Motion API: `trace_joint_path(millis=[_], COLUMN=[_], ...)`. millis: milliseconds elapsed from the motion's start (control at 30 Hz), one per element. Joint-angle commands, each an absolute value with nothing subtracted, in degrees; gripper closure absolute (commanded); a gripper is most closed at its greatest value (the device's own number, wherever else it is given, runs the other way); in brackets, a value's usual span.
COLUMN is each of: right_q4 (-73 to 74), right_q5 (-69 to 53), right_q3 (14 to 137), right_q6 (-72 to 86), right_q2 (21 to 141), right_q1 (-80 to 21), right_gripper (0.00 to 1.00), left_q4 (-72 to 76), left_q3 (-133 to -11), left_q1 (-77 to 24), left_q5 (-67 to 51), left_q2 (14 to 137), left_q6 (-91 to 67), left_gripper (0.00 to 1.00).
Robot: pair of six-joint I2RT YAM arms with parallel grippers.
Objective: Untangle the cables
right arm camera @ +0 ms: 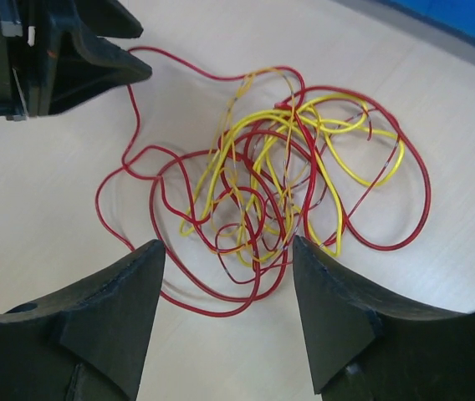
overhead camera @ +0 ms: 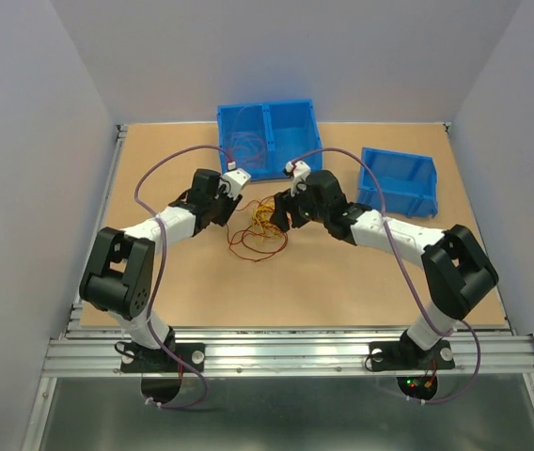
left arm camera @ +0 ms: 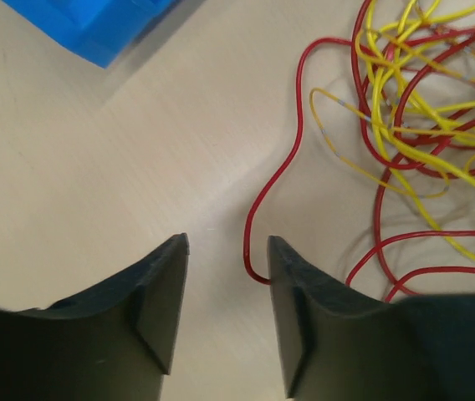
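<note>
The cables [overhead camera: 259, 230] lie in one tangle of thin red, dark red and yellow loops on the table between my two grippers. My left gripper [overhead camera: 234, 209] is open just left of the tangle. In the left wrist view, the left gripper [left arm camera: 227, 242] has a single red strand [left arm camera: 254, 269] curling between its jaws, against the right finger [left arm camera: 304, 292], and the tangle [left arm camera: 421, 109] lies to the upper right. My right gripper [overhead camera: 281, 218] is open at the tangle's right side. In the right wrist view, the right gripper [right arm camera: 227, 246] stands over the tangle's [right arm camera: 279, 192] near loops.
A blue two-compartment bin [overhead camera: 290, 103] stands at the back centre with thin wires in its left half. A smaller blue bin [overhead camera: 399, 153] stands at the back right. The left gripper's fingers [right arm camera: 79, 50] show at the top left of the right wrist view.
</note>
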State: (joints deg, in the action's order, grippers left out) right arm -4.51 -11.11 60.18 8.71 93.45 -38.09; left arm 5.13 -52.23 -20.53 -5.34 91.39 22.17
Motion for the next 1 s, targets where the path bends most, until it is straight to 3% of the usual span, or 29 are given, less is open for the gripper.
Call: trace_joint_path(millis=[0, 100, 133, 533, 733, 967], right_q4=[-7.21, -7.21, -7.21, -10.10, -17.21, -26.79], right_q5=[-12.04, -12.22, -12.30, -13.71, -15.98, -19.87], right_q3=[63.97, 65.39, 65.74, 63.11, 58.63, 50.63], right_q6=[7.91, 8.26, 8.61, 7.91, 9.14, 8.96], right_q2=[97.03, 99.05, 99.40, 96.16, 91.77, 83.43], right_q1=[-38.58, -38.58, -38.58, -38.58, -38.67, -38.67], right_gripper=[0.32, 0.32, 0.32, 0.34, 0.34, 0.27], left_q4=[1.41, 0.70, 0.62, 1.24, -16.23, -16.52], left_q3=[-55.72, -55.81, -55.72, -55.54, -76.26, -97.17], left_q1=[-20.74, -20.83, -20.83, -20.92, -24.87, -25.66], left_q5=[-8.52, -10.28, -10.54, -16.42, -16.70, -21.69], left_q2=[92.90, 92.73, 92.46, 69.99, 64.17, 62.05], left_q6=[23.99, 24.34, 24.35, 23.47, 26.54, 24.10], left_gripper=[0.61, 0.83, 1.00, 1.00, 1.00, 1.00])
